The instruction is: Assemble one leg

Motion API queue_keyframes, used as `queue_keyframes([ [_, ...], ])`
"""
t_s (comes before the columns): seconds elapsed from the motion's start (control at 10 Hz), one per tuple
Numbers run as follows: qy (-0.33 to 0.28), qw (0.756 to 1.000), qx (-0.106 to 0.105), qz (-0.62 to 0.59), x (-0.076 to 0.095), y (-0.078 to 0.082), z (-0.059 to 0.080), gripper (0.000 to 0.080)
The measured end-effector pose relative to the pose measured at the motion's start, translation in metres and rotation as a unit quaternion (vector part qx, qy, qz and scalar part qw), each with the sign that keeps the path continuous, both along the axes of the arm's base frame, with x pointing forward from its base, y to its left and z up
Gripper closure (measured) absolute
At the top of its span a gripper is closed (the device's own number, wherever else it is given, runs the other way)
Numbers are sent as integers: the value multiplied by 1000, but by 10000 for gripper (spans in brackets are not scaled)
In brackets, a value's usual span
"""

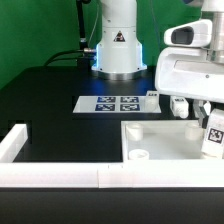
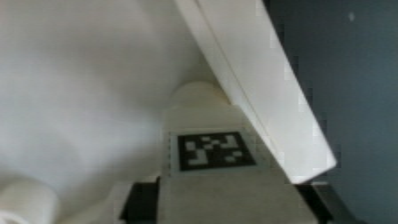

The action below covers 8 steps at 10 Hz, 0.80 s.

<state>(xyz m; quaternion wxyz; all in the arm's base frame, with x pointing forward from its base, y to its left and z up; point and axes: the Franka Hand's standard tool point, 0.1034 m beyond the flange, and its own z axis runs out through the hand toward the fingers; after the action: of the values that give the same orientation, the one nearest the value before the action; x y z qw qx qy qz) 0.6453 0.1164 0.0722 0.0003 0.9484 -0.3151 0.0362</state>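
Note:
My gripper (image 1: pixel 208 118) is at the exterior view's right, shut on a white leg (image 1: pixel 213 140) that carries a black marker tag. In the wrist view the leg (image 2: pixel 217 150) runs between my two dark fingers (image 2: pixel 146 200), its rounded end just above the white square tabletop (image 2: pixel 89 80). The leg hangs over the tabletop's (image 1: pixel 165 140) right part, close to its raised edge (image 2: pixel 267 80). Whether the leg touches the tabletop I cannot tell.
A round white stub (image 1: pixel 140 156) sits at the tabletop's near left corner. Another white leg (image 1: pixel 178 106) lies behind the tabletop. The marker board (image 1: pixel 115 102) lies before the robot base (image 1: pixel 117 45). A white L-shaped wall (image 1: pixel 40 170) borders the table's front.

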Motion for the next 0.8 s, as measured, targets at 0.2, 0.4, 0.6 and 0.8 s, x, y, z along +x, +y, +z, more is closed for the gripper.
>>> queue_keyframes([
  [0.2,-5,990,21,-137,0,-2,-2,514],
  [0.4,-1,956,66,-287,-1,-7,-3,513],
  [0.6,9,919,83,-386,-2,-6,-4,512],
  [0.8,9,913,83,-398,-2,-6,-4,512],
])
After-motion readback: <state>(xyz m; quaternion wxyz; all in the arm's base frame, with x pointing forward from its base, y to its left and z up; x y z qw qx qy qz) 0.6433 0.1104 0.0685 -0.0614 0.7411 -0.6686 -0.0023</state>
